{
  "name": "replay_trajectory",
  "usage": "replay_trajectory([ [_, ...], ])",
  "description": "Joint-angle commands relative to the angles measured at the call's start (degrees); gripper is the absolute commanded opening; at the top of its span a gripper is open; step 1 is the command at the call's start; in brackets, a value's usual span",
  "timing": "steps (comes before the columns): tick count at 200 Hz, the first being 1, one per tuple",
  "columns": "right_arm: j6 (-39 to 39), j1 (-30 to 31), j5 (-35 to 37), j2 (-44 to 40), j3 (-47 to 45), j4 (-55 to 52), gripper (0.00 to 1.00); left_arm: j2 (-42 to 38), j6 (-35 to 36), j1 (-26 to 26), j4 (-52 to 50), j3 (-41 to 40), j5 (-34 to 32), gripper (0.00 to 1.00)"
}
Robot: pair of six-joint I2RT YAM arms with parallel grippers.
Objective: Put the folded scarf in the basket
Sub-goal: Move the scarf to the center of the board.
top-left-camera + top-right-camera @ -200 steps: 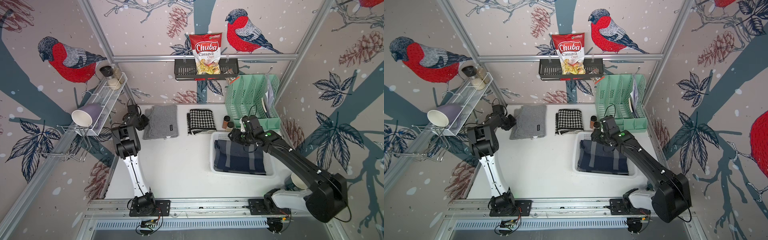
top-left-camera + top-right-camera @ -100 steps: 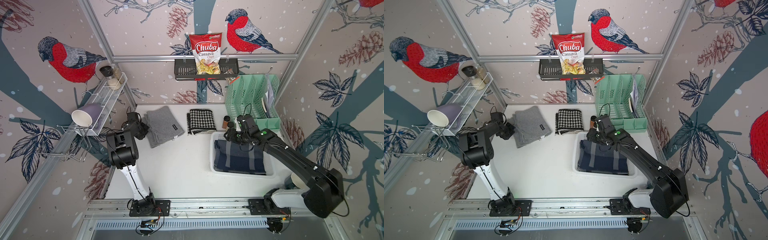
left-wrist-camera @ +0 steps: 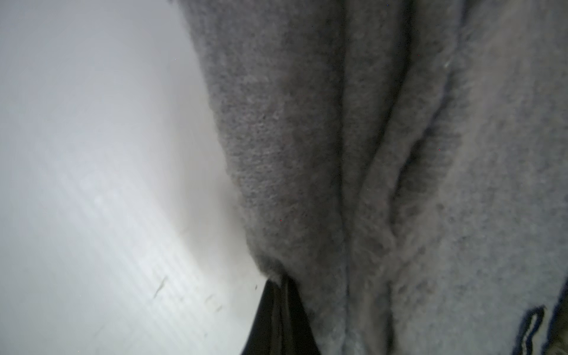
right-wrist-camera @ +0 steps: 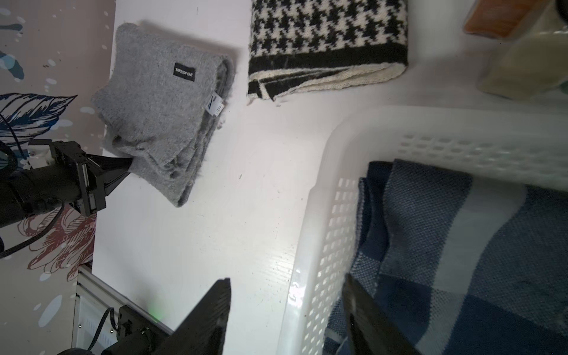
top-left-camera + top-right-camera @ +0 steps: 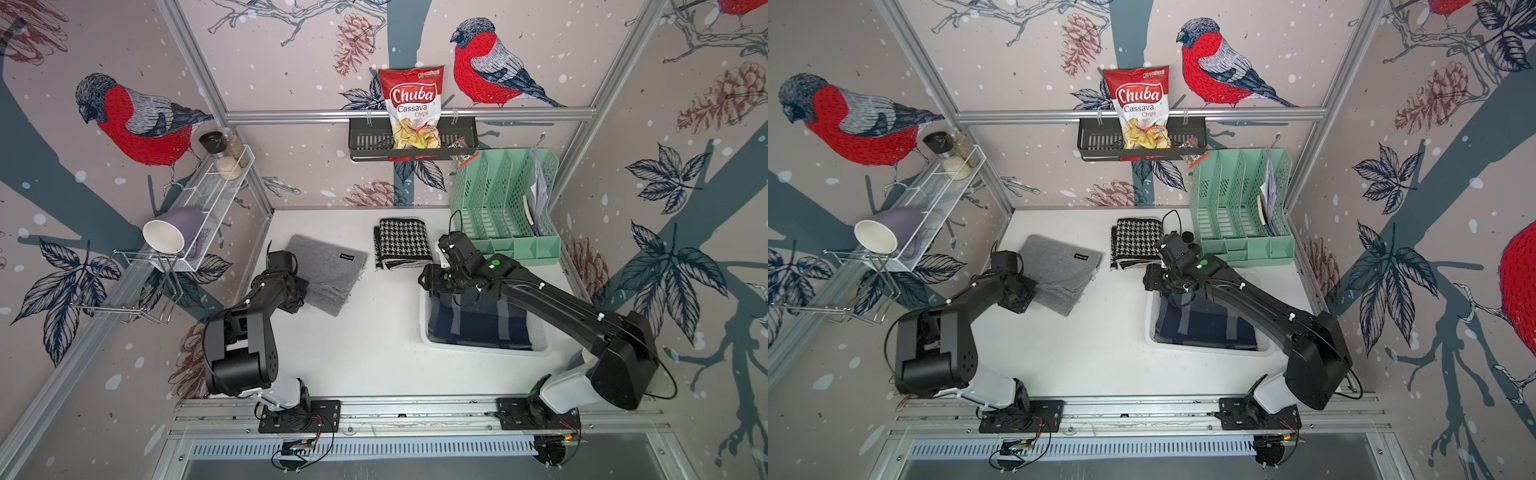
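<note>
- Right wrist view: grips one corner of the grey scarf w/ the left gripper, jaws clenched on the cloth. Same seen close-up in left wrist view, wool bunched into folds right at the tips.
- Rest of that scarf spread ahead of the jaws on the table, long axis roughly crosswise to the jaws' reach, most of the length off to one side of the tips. Cannot tell whether the pinched corner is off the surface yet.
- Basket well apart from the left jaws, out past the scarf's far edge across bare table. Carry dir. = forward from the tips, toward the right arm's side.
- Right gripper released, nothing between the pads. Straddles the basket's rim near a corner: one finger outside over table, the other inside above the navy scarf already lying in there.
- Houndstooth scarf ahead of the right jaws, just past that corner, not touching the rim. Nearer the right arm than the left.
- Judged: grey scarf = left arm's job, already in hand. Needs a lift clearing the rim, then release over the navy one.
- Corner-only grip, so prob. droops and unfolds when raised. Trailing end may catch the rim.
- Right arm over the drop zone: likely needs to back off first.
</note>
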Motion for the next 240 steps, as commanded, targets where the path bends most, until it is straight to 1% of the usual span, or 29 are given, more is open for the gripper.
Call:
replay_trajectory([
  [1,1.6,1.7,0.7,1.7,1.4,1.1,0.63,-5.8,-9.7,-2.1,-3.8,-5.1,-3.8,0.0],
  [24,2.1,3.3,1.1,3.5,3.0,1.0,0.63,-13.4,-17.2,-5.2,-5.0,-10.8,-4.7,0.0],
  [43,2.5,4.4,1.2,5.1,4.5,0.5,0.64,-18.6,-22.6,-9.0,-8.3,-12.4,-7.1,0.0],
  [62,2.9,5.3,0.6,6.8,5.8,0.3,0.66,-21.8,-26.9,-12.8,-11.2,-12.5,-8.6,0.0],
  [82,3.6,5.9,-1.0,8.2,6.2,0.9,0.69,-23.8,-30.7,-16.1,-12.1,-13.8,-8.3,0.0],
  [112,4.7,6.8,-2.2,9.6,6.3,1.9,0.7,-24.2,-36.1,-22.5,-11.8,-15.0,-8.0,0.0],
  [143,5.1,6.9,-2.2,10.4,6.4,2.3,0.71,-23.3,-40.6,-29.6,-13.9,-14.1,-10.2,0.0],
  [166,5.1,6.8,-2.1,11.2,6.8,2.1,0.71,-24.4,-44.5,-34.3,-15.3,-14.7,-11.2,0.0],
  [206,5.2,7.0,-2.6,13.7,9.0,1.7,0.72,-24.7,-48.4,-39.4,-15.0,-16.2,-11.7,0.0],
  [240,4.9,7.0,-2.4,16.4,11.7,0.9,0.72,-21.8,-52.0,-45.2,-12.0,-15.9,-10.8,0.0],
])
